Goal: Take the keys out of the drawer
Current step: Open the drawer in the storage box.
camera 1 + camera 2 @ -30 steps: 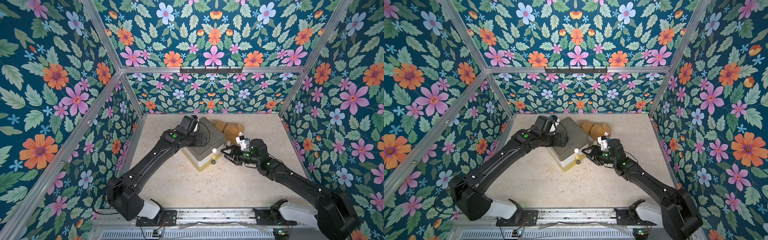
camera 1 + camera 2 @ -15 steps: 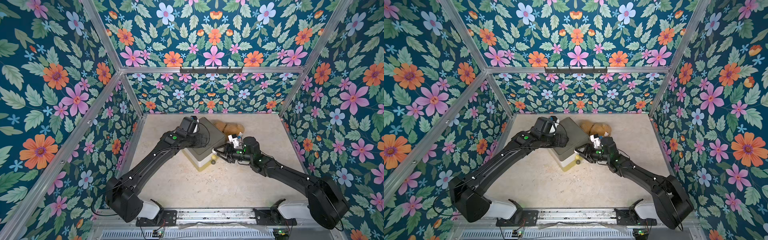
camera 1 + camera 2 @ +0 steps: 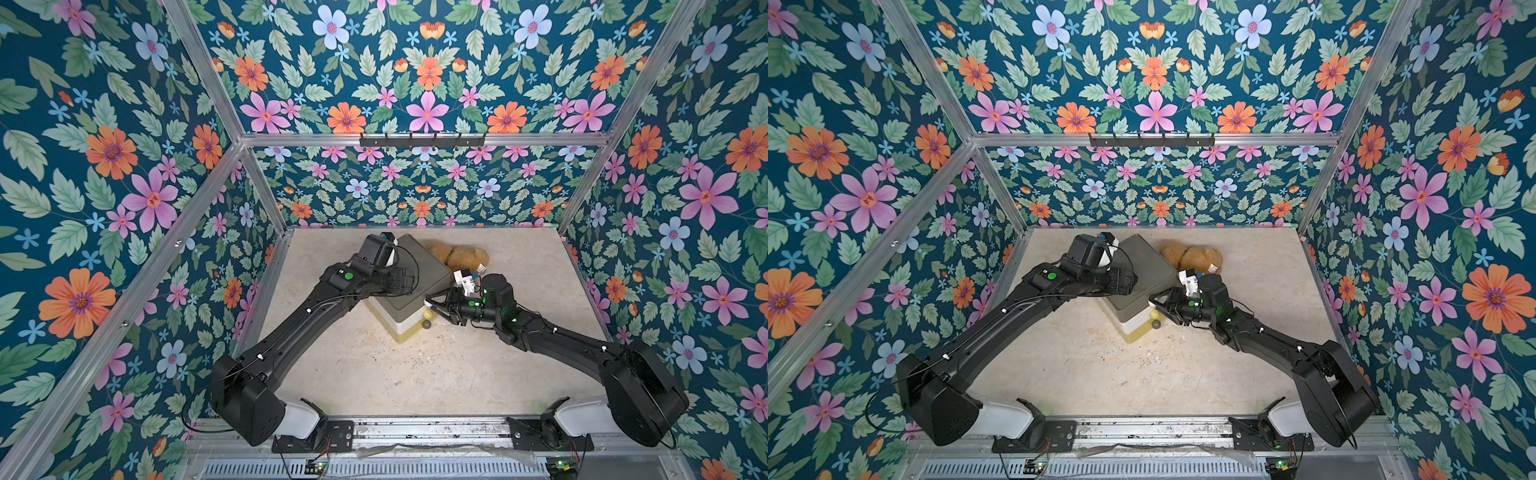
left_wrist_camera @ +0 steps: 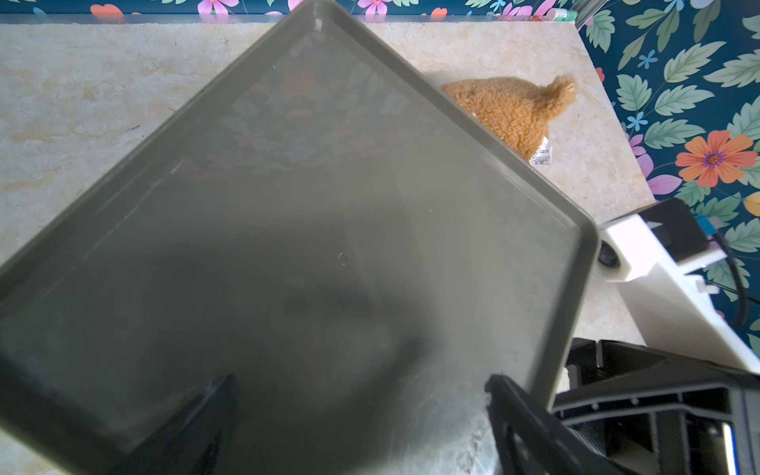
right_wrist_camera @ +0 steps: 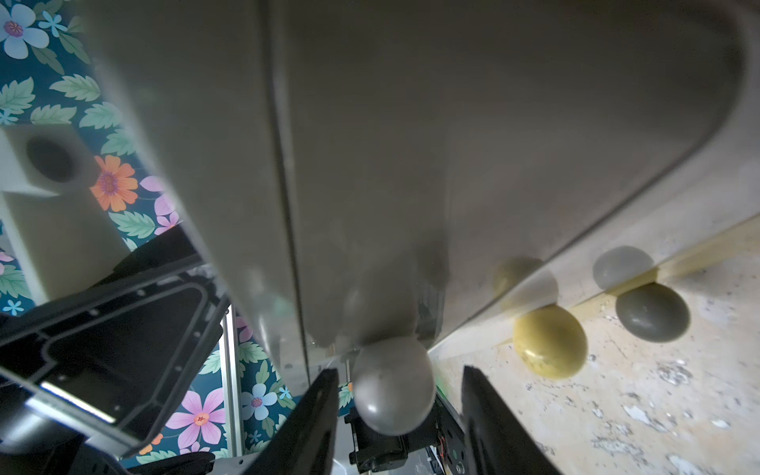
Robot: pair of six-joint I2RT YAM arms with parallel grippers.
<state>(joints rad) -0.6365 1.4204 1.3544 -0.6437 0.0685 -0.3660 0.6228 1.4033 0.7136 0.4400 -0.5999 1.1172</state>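
Right gripper (image 5: pixel 399 372) open, jaws straddling top knob (image 5: pixel 395 397). Left gripper (image 4: pixel 362 380) open, flat atop cabinet (image 3: pixel 432 270). Keys unseen, likely inside shut drawer ahead of my jaws. Risk: off-centre pinch, round knob squirts free.

Top views evenly bright, soft shadows, wrist views dim, right gripper (image 5: pixel 399 372) blurred

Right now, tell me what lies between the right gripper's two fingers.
A pale round drawer knob, gaps either side, between the right gripper's fingers; the right wrist view shows it.

Top views overhead; wrist views near drawer unit (image 4: pixel 329 205).
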